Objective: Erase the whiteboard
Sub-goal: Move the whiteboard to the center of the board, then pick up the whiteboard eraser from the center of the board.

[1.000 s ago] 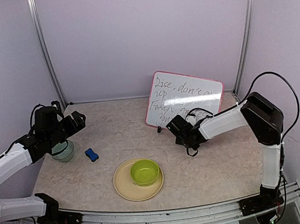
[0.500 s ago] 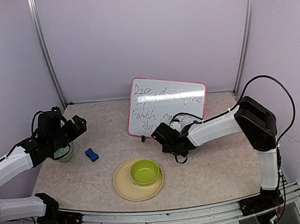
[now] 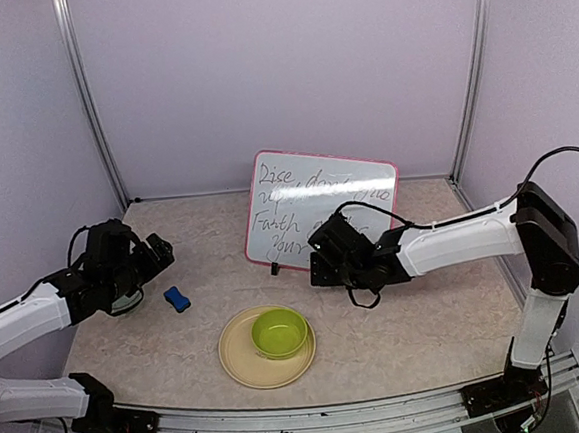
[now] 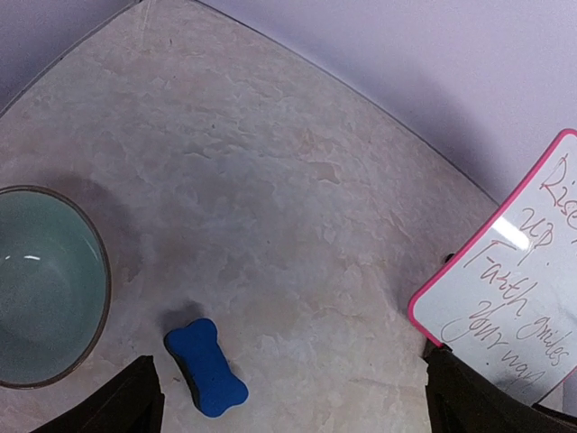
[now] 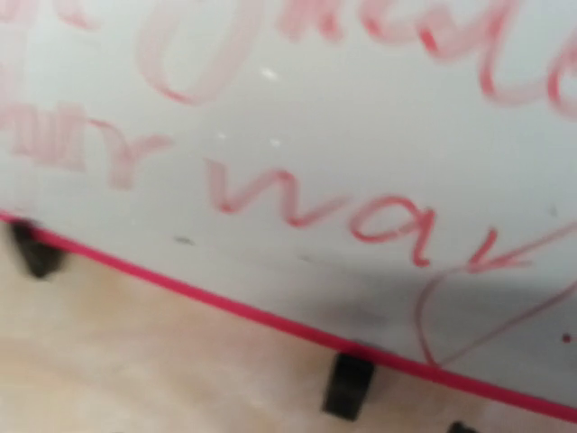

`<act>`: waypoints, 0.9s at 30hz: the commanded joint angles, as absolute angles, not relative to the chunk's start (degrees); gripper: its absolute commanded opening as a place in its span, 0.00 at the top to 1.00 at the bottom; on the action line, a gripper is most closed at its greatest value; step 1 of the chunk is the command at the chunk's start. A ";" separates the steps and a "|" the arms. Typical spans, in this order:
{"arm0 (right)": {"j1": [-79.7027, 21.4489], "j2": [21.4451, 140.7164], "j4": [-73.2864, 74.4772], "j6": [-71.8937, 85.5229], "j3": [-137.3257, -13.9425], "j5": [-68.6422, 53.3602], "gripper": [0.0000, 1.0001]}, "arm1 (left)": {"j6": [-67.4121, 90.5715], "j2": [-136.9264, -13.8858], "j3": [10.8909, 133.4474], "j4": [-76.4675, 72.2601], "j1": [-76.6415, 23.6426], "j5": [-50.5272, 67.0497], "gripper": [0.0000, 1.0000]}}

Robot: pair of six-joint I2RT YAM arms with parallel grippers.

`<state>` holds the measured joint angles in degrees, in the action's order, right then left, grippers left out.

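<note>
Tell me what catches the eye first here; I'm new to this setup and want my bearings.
The pink-framed whiteboard, covered in handwriting, stands toward the back middle of the table. The right gripper sits close before its lower edge. Nearer, a green bowl rests on a tan plate, with a small blue block to the left.

Marbled beige table (image 3: pixel 418 317).
Tan plate (image 3: pixel 239 366), 6 o'clock of table centre; lime-green bowl (image 3: pixel 280 333) seated in it.
Blue bone-shaped block (image 4: pixel 206 379), 9 o'clock, lying flat.
Pale teal bowl (image 4: pixel 45 284), upright, near the block at its 9 o'clock, not touching.
</note>
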<state>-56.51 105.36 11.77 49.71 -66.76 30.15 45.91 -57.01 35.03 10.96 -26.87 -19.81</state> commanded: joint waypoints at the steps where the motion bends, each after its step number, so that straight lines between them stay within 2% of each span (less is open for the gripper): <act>1: -57.55 99.69 8.05 42.51 -64.54 27.12 0.22 | 48.86 -59.30 34.94 11.96 -28.08 -21.34 0.01; 6: -57.95 94.72 6.96 32.15 -62.38 26.65 0.17 | 51.23 -62.00 35.92 12.88 -29.19 -21.53 0.01; 10: -56.18 89.07 7.42 25.78 -60.12 27.34 0.06 | 53.42 -64.78 37.34 14.94 -29.99 -21.74 0.01; 18: -40.60 75.12 4.67 21.77 -51.53 12.55 0.05 | 56.02 -69.31 38.62 15.84 -31.42 -22.10 0.01; 27: -37.42 73.73 7.41 19.45 -49.68 11.91 0.04 | 57.30 -77.97 43.11 19.83 -30.65 -21.39 0.01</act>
<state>-38.11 74.35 6.81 20.95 -51.29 12.93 55.94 -75.11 40.18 17.12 -30.94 -21.45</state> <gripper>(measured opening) 0.958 0.988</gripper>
